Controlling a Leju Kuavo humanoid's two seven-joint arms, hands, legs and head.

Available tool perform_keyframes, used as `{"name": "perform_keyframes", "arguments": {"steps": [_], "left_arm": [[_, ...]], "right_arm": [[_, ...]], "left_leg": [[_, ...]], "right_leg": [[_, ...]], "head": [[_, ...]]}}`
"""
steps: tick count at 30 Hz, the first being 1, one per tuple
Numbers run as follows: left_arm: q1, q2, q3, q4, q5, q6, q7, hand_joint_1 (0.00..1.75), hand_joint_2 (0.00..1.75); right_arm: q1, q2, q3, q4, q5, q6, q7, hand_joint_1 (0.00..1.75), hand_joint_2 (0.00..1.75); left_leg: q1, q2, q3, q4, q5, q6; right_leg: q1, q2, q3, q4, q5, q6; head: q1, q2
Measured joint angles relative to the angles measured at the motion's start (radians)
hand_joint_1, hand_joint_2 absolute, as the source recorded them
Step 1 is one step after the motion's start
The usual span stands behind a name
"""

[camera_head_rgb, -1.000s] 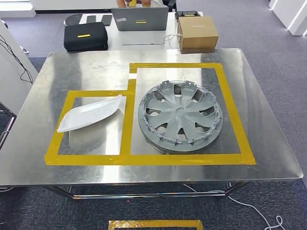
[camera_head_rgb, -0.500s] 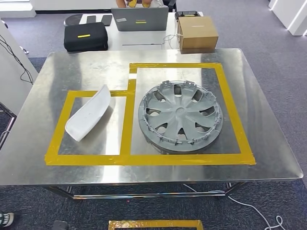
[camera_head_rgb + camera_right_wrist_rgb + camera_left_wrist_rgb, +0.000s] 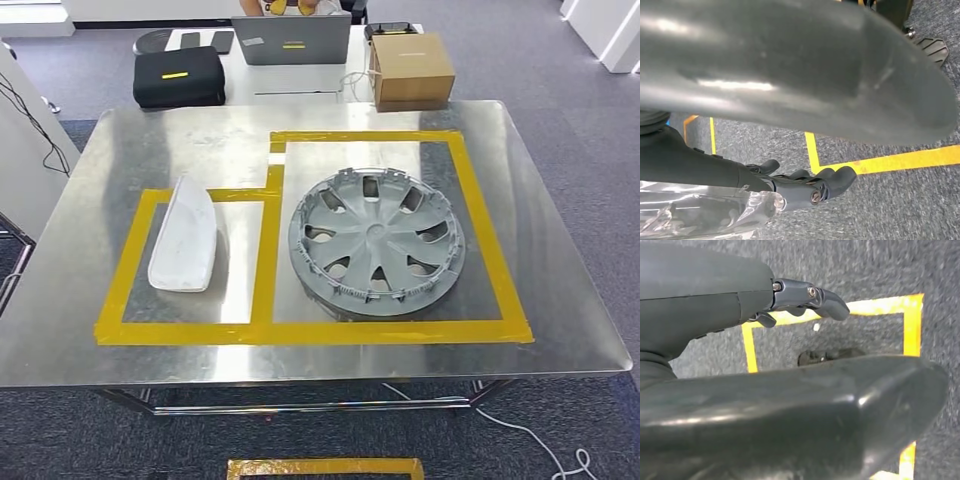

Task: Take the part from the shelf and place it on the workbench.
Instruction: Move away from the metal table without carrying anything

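Note:
A white curved plastic part [image 3: 184, 247] lies on the steel workbench [image 3: 189, 140], inside the left yellow tape frame [image 3: 113, 290]. Its far end overlaps the frame's far strip. Nothing touches it. A grey wheel cover [image 3: 376, 241] lies flat in the larger right tape frame [image 3: 483, 230]. My left hand [image 3: 715, 310] hangs over the grey carpet, its dark fingers [image 3: 810, 295] held apart from the thick thumb [image 3: 810, 410], with nothing between them. My right hand [image 3: 753, 65] also hangs low over the carpet. Its fingers [image 3: 817, 185] are stretched out and hold nothing.
Behind the workbench stands a white table with a black case [image 3: 179, 76], a laptop [image 3: 292, 40] and a cardboard box [image 3: 411, 68]. Yellow tape [image 3: 324, 467] marks the floor in front of me. A white cable [image 3: 528, 440] trails at the right. Something shiny and glassy [image 3: 696, 215] lies beside my right fingers.
The white part has turned inside the left frame, from lying crosswise to lying lengthwise near the frame's far left. A shoe seen half a second ago at the lower left is gone.

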Motion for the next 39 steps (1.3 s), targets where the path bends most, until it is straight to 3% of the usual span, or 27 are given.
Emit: {"name": "perform_keyframes", "arguments": {"steps": [2, 4, 5, 6, 7, 9, 10, 12, 14, 15, 17, 20, 22, 23, 25, 26, 28, 29, 32, 34, 37, 38, 39], "left_arm": [[-0.004, -0.003, 0.006, 0.002, 0.0, 0.0, 0.007, 0.0, 0.0], [-0.007, -0.004, 0.009, 0.003, 0.0, 0.0, 0.01, 0.0, 0.0], [-0.007, -0.004, 0.011, 0.004, 0.0, 0.0, 0.01, 0.0, 0.0], [-0.007, -0.005, 0.012, 0.005, 0.0, 0.0, 0.011, 0.0, 0.0], [-0.007, -0.006, 0.013, 0.006, -0.001, 0.0, 0.011, 0.0, 0.0], [-0.007, -0.007, 0.013, 0.006, -0.003, 0.001, 0.011, 0.0, 0.0], [-0.008, -0.006, 0.014, 0.006, -0.005, 0.002, 0.011, 0.0, 0.0], [-0.01, -0.004, 0.014, 0.007, -0.008, 0.005, 0.01, 0.0, 0.0], [-0.011, -0.004, 0.014, 0.007, -0.01, 0.006, 0.01, 0.0, 0.0], [-0.011, -0.004, 0.014, 0.007, -0.01, 0.006, 0.01, 0.0, 0.0], [-0.01, -0.004, 0.014, 0.007, -0.01, 0.006, 0.01, 0.0, 0.0], [-0.01, -0.004, 0.014, 0.007, -0.01, 0.006, 0.01, 0.0, 0.0], [-0.011, -0.005, 0.014, 0.007, -0.011, 0.006, 0.01, 0.0, 0.0], [-0.012, -0.005, 0.014, 0.007, -0.01, 0.005, 0.01, 0.0, 0.0], [-0.014, -0.005, 0.017, 0.007, -0.006, 0.003, 0.01, 0.0, 0.0], [-0.017, -0.005, 0.019, 0.007, -0.004, 0.002, 0.01, 0.0, 0.0], [-0.023, -0.004, 0.024, 0.007, -0.002, 0.002, 0.009, 0.0, 0.0], [-0.026, -0.004, 0.026, 0.007, -0.001, 0.003, 0.008, 0.0, 0.0], [-0.024, -0.004, 0.031, 0.007, 0.0, 0.006, 0.002, 0.0, 0.0], [-0.023, -0.004, 0.032, 0.007, 0.0, 0.008, -0.004, 0.0, 0.0], [-0.022, -0.009, 0.032, 0.007, -0.004, 0.015, -0.018, 0.0, 0.0], [-0.021, -0.012, 0.032, 0.007, -0.006, 0.019, -0.022, 0.0, 0.0], [-0.021, -0.015, 0.032, 0.007, -0.008, 0.024, -0.026, 0.0, 0.0]], "right_arm": [[-0.001, -0.004, 0.005, 0.0, -0.002, -0.001, 0.007, 0.0, 0.0], [-0.001, -0.006, 0.009, 0.001, -0.005, -0.001, 0.013, 0.0, 0.0], [-0.001, -0.008, 0.011, 0.001, -0.006, -0.001, 0.015, 0.0, 0.0], [0.0, -0.009, 0.012, 0.001, -0.007, -0.001, 0.016, 0.0, 0.0], [0.0, -0.011, 0.014, 0.001, -0.007, -0.001, 0.017, 0.0, 0.0], [-0.003, -0.014, 0.018, 0.002, -0.009, -0.001, 0.02, 0.0, 0.0], [-0.005, -0.013, 0.019, 0.001, -0.01, 0.0, 0.022, 0.0, 0.0], [-0.009, -0.011, 0.019, 0.001, -0.012, 0.0, 0.025, 0.0, 0.0], [-0.01, -0.011, 0.02, 0.001, -0.012, 0.0, 0.026, 0.0, 0.0], [-0.009, -0.011, 0.02, 0.002, -0.012, 0.0, 0.027, 0.0, 0.0], [-0.009, -0.012, 0.02, 0.002, -0.012, 0.0, 0.027, 0.0, 0.0], [-0.009, -0.012, 0.02, 0.002, -0.012, 0.0, 0.027, 0.0, 0.0], [-0.009, -0.012, 0.02, 0.002, -0.013, 0.0, 0.027, 0.0, 0.0], [-0.009, -0.012, 0.02, 0.002, -0.014, 0.0, 0.025, 0.0, 0.0], [-0.009, -0.012, 0.02, 0.002, -0.015, 0.0, 0.02, 0.0, 0.0], [-0.01, -0.012, 0.02, 0.002, -0.015, 0.001, 0.017, 0.0, 0.0], [-0.01, -0.012, 0.02, 0.002, -0.016, 0.003, 0.015, 0.0, 0.0], [-0.01, -0.012, 0.02, 0.002, -0.016, 0.003, 0.015, 0.0, 0.0], [-0.009, -0.013, 0.02, 0.002, -0.018, 0.005, 0.021, 0.0, 0.0], [-0.007, -0.014, 0.021, 0.002, -0.018, 0.005, 0.028, 0.0, 0.0], [-0.006, -0.016, 0.021, 0.002, -0.021, 0.002, 0.03, 0.0, 0.0], [-0.006, -0.017, 0.021, 0.002, -0.023, -0.001, 0.03, 0.0, 0.0], [-0.005, -0.018, 0.021, 0.002, -0.024, -0.005, 0.03, 0.0, 0.0]], "left_leg": [[0.008, 0.002, 0.01, -0.023, 0.016, 0.002], [0.01, 0.002, 0.011, -0.026, 0.018, 0.002], [0.011, 0.002, 0.01, -0.025, 0.018, 0.0], [0.013, 0.002, 0.01, -0.025, 0.018, -0.003], [0.018, 0.002, 0.01, -0.023, 0.018, -0.009], [0.027, 0.001, 0.009, -0.01, 0.012, -0.028], [0.03, 0.0, 0.005, 0.0, 0.007, -0.038], [0.028, -0.002, -0.003, 0.016, 0.002, -0.053], [0.029, -0.002, -0.008, 0.018, 0.005, -0.062], [0.03, -0.002, -0.011, 0.019, 0.005, -0.065], [0.033, -0.002, -0.014, 0.023, -0.001, -0.069], [0.033, -0.002, -0.015, 0.025, -0.004, -0.069], [0.032, -0.001, -0.026, 0.048, -0.028, -0.069], [0.031, -0.001, -0.056, 0.123, -0.071, -0.066], [0.024, -0.001, -0.066, 0.193, -0.108, -0.05], [0.018, -0.001, -0.045, 0.186, -0.108, -0.038], [0.009, 0.0, 0.027, 0.059, -0.07, -0.025], [0.006, 0.0, 0.041, 0.031, -0.065, -0.023], [0.002, 0.001, 0.033, 0.019, -0.046, -0.014], [0.004, 0.003, 0.022, 0.014, -0.027, -0.001], [0.002, 0.005, -0.007, 0.015, -0.004, 0.009], [0.001, 0.005, -0.018, 0.015, 0.004, 0.009], [0.0, 0.006, -0.027, 0.016, 0.012, 0.008]], "right_leg": [[0.0, -0.002, -0.026, 0.062, -0.043, 0.007], [-0.005, -0.003, -0.08, 0.191, -0.109, 0.016], [-0.009, -0.004, -0.101, 0.242, -0.127, 0.021], [-0.012, -0.004, -0.105, 0.257, -0.126, 0.027], [-0.016, -0.005, -0.088, 0.232, -0.106, 0.033], [-0.026, -0.005, -0.016, 0.103, -0.052, 0.051], [-0.029, 0.0, 0.013, 0.049, -0.035, 0.052], [-0.03, 0.01, 0.03, 0.016, -0.033, 0.034], [-0.028, 0.012, 0.019, 0.026, -0.028, 0.004], [-0.026, 0.012, 0.015, 0.028, -0.026, -0.004], [-0.026, 0.011, 0.011, 0.028, -0.022, -0.012], [-0.026, 0.011, 0.01, 0.028, -0.021, -0.013], [-0.025, 0.01, 0.007, 0.027, -0.018, -0.018], [-0.022, 0.009, -0.004, 0.027, -0.011, -0.023], [-0.012, 0.006, -0.032, 0.027, 0.011, -0.03], [-0.008, 0.004, -0.046, 0.027, 0.023, -0.03], [-0.004, 0.003, -0.057, 0.028, 0.036, -0.021], [-0.003, 0.002, -0.059, 0.026, 0.042, -0.015], [-0.007, -0.002, -0.061, 0.015, 0.057, 0.004], [-0.009, -0.003, -0.08, 0.059, 0.009, 0.012], [-0.008, -0.005, -0.132, 0.245, -0.122, 0.019], [-0.007, -0.005, -0.134, 0.285, -0.139, 0.02], [-0.006, -0.005, -0.115, 0.286, -0.133, 0.02]], "head": [[0.005, 0.0], [0.008, 0.0], [0.008, 0.0], [0.008, 0.0], [0.009, 0.0], [0.01, 0.0], [0.012, 0.0], [0.011, 0.0], [0.004, 0.0], [0.002, 0.0], [0.001, 0.0], [0.001, 0.0], [0.0, 0.0], [-0.001, 0.0], [-0.003, 0.0], [-0.003, 0.0], [-0.003, 0.0], [-0.003, 0.0], [-0.003, 0.0], [0.0, 0.0], [0.006, 0.0], [0.006, 0.0], [0.006, 0.0]]}}
